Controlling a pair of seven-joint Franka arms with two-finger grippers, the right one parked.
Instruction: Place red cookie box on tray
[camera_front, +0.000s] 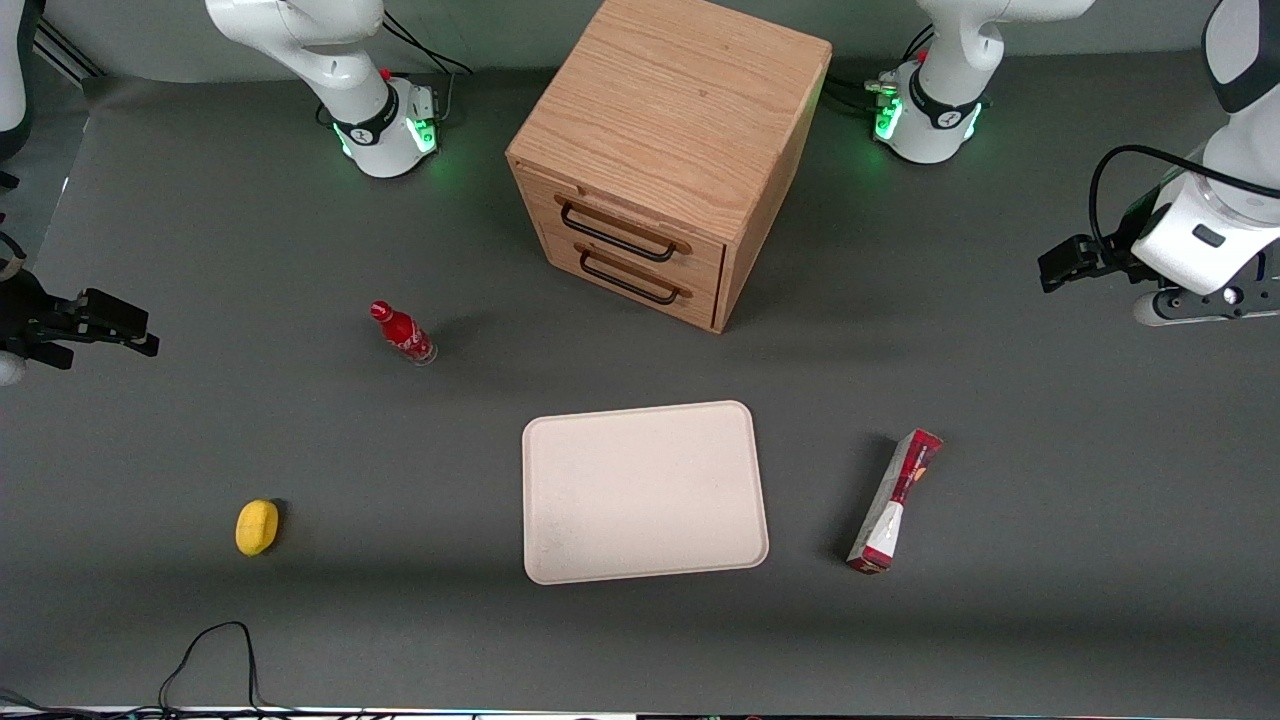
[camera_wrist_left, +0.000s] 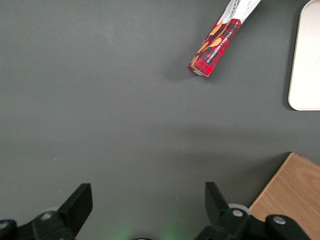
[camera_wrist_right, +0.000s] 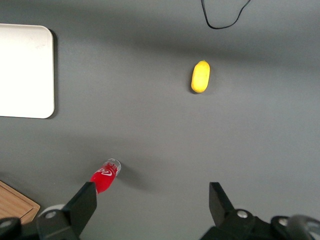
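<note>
The red cookie box (camera_front: 895, 502) lies flat on the dark grey desk (camera_front: 1050, 600), a little slanted, just beside the short side of the tray (camera_front: 645, 490) that faces the working arm's end of the desk, with a strip of bare desk between them; it does not touch the tray. In the left wrist view one end of the red cookie box (camera_wrist_left: 215, 47) with its checked pattern is seen well ahead of the fingers (camera_wrist_left: 80, 202), and the rounded corner of the tray (camera_wrist_left: 306, 75) is near it. The gripper (camera_front: 1062, 264) hangs above the desk at the working arm's end, farther from the front camera than the box and well apart from it. Its two black fingers are spread wide, with nothing between them except bare desk. A corner of the wooden drawer cabinet (camera_wrist_left: 295, 192) shows close beside one finger in the wrist view. In the front view the drawer cabinet (camera_front: 670, 150) stands farther from the camera than the tray, both drawers closed, each with a dark handle. Toward the parked arm's end stands a small red bottle (camera_front: 402, 333), and nearer to the camera a yellow lemon-like object (camera_front: 257, 526) lies on the desk. The tray carries nothing.
</note>
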